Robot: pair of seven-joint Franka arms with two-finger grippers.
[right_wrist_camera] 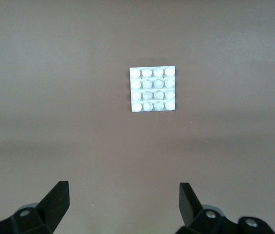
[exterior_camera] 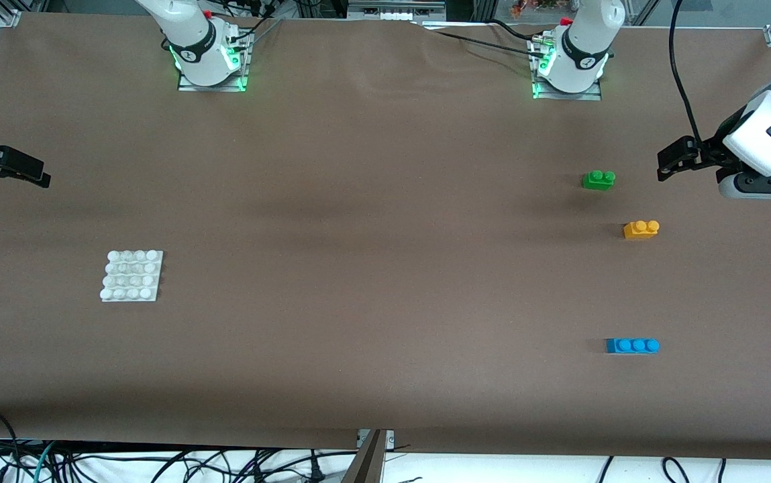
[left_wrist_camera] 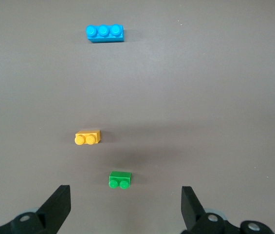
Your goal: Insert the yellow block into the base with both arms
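Note:
The yellow block, a small two-stud brick, lies on the brown table toward the left arm's end. The base, a white square plate with a 4x4 grid of studs, lies flat toward the right arm's end with nothing on it. My left gripper hangs open and empty over the table edge at the left arm's end, apart from the yellow block. My right gripper hangs open and empty over the table edge at the right arm's end, apart from the base.
A green two-stud brick lies farther from the front camera than the yellow block. A longer blue three-stud brick lies nearer to that camera. The two arm bases stand along the table's back edge.

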